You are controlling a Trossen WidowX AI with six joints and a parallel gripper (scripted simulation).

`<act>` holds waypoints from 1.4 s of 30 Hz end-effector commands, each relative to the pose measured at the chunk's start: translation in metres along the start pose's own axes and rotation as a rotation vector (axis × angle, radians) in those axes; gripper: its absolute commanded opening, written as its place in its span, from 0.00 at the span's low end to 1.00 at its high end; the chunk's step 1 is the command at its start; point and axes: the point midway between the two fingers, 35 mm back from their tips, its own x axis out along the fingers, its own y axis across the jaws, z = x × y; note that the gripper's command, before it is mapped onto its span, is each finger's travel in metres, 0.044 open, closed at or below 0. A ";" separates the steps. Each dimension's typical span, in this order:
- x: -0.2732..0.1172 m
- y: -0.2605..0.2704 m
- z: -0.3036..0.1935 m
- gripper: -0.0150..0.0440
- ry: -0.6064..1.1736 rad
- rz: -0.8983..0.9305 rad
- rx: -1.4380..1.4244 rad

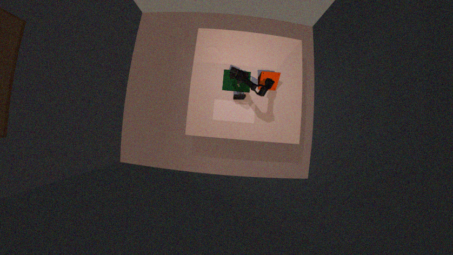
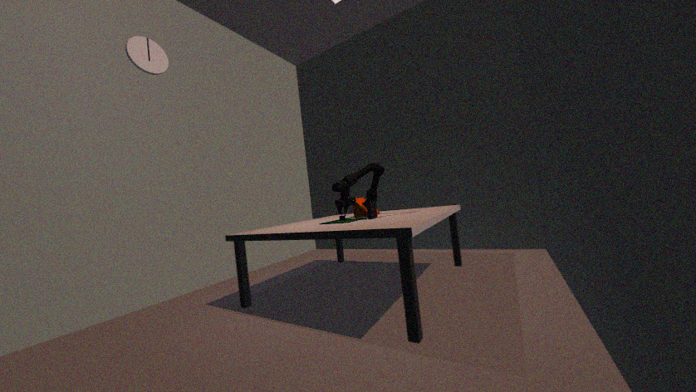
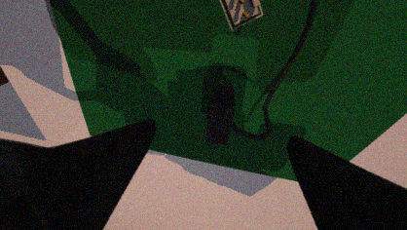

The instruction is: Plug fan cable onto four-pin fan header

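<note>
Gripper hangs over the near edge of the green board, fingers spread wide with nothing between them. The dark plug lies flat on the board between and beyond the fingertips, apart from both, its cable curling away to the upper right. The pale four-pin header sits farther up the board, well apart from the plug.
</note>
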 end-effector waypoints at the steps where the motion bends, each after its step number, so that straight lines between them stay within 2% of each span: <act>1: 0.008 0.001 0.003 1.00 -0.004 0.001 0.003; 17: 0.027 0.001 0.008 1.00 -0.006 0.001 0.003; 25: 0.025 0.001 0.007 0.64 -0.002 0.001 0.000; 42: 0.025 0.001 0.007 0.45 -0.002 0.001 0.000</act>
